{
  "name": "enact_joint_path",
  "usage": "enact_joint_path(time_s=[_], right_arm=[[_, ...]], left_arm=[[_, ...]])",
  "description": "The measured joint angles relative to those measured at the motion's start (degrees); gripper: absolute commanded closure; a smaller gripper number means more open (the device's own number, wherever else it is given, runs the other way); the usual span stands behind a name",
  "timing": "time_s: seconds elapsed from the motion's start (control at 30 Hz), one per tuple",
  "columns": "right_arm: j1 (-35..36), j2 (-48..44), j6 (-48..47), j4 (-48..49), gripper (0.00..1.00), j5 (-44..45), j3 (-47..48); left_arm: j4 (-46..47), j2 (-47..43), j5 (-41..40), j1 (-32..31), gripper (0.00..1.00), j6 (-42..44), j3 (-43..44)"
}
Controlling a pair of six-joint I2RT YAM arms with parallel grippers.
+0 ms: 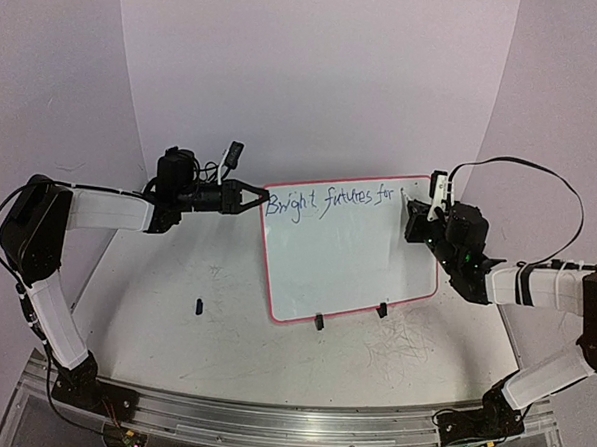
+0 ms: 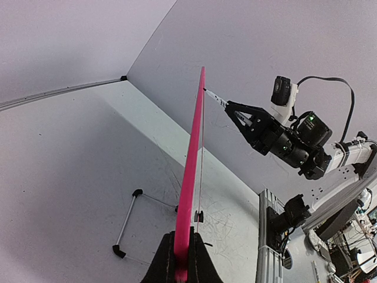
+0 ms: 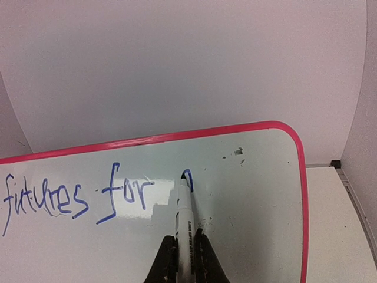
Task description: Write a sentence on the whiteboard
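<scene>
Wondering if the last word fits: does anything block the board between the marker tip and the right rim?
Nothing visible does. Right of the marker the whiteboard is bare, save a few small dark specks higher up.

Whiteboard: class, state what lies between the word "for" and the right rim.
In the right wrist view: the marker tip at a blue stroke, then bare board with dark specks.

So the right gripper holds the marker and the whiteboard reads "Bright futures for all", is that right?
No: the right wrist view shows the sentence on the whiteboard ends at "for" plus a started stroke; the right gripper does hold the marker.
</scene>
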Motion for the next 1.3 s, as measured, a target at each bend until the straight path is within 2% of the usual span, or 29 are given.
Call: enact_joint_path(time_s=[1.3], right_arm=[[0.1,-1.3,1.0,-1.1,1.00,1.9,-2.0]], left_arm=[[-0.1,0.0,0.0,0.0,1.00,0.1,0.0]])
